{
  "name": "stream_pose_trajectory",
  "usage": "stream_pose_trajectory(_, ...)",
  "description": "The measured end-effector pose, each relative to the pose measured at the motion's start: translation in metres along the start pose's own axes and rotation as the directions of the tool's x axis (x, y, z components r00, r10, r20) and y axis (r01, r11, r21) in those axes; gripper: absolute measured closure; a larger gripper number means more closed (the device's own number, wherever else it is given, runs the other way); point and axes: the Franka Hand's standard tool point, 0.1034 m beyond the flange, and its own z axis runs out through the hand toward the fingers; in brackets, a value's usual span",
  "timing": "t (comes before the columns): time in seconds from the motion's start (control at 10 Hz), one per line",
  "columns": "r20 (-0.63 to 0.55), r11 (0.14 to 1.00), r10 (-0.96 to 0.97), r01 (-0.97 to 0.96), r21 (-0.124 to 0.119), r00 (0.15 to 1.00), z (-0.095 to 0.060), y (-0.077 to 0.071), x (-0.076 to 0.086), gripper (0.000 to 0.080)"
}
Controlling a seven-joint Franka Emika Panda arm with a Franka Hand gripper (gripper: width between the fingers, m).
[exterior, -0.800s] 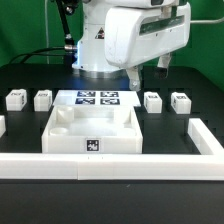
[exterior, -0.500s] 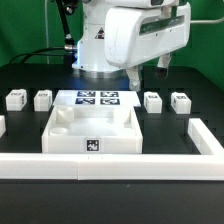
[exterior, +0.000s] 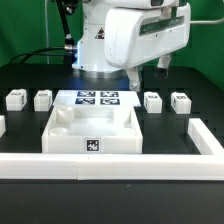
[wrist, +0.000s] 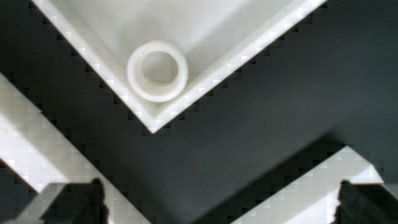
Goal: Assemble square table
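Nothing is shifting since the earlier frames: the white robot arm (exterior: pixel 125 35) is staying poised over the back of the scene. The large white plastic square table slab with a raised rim (exterior: pixel 95 128) is lying on the black surface (exterior: pixel 110 205), just in front of the marker board (exterior: pixel 97 98). Four small white tagged leg posts (exterior: pixel 42 99) are sitting in pairs, two towards the exterior view's left and two towards its right. The wrist view is looking down on one slab corner and its round corner hole (wrist: pixel 157 72). The jaws are standing apart, their dark fingertips (wrist: pixel 71 203) gripping nothing. Long white bar-shaped rails (exterior: pixel 110 165) are bordering the front and sides.
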Motion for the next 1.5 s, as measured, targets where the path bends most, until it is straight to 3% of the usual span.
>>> stream_pose_trajectory(0.2,-0.004,0.999,-0.041,0.041,0.0,0.999,0.003,0.0,-0.003,0.015)
stream_pose_trajectory(0.5,-0.001,0.943,-0.331,0.331,0.026,0.944,0.043,-0.026,-0.075,0.015)
stream_pose_trajectory(0.6,-0.011,0.91,-0.414,0.414,0.012,0.91,0.053,-0.028,-0.09,0.015)
stream_pose_trajectory(0.8,-0.025,0.813,-0.582,0.583,0.012,0.813,0.08,-0.037,-0.126,0.015)
stream_pose_trajectory(1.1,-0.04,0.788,-0.615,0.615,0.0,0.788,0.105,-0.032,-0.142,0.015)
stream_pose_trajectory(1.3,-0.041,0.792,-0.61,0.61,0.001,0.792,0.108,-0.03,-0.147,0.0159)
stream_pose_trajectory(1.4,-0.041,0.793,-0.609,0.609,0.001,0.792,0.109,-0.03,-0.147,0.0353)
stream_pose_trajectory(1.5,-0.041,0.793,-0.608,0.609,0.002,0.793,0.109,-0.03,-0.147,0.0491)
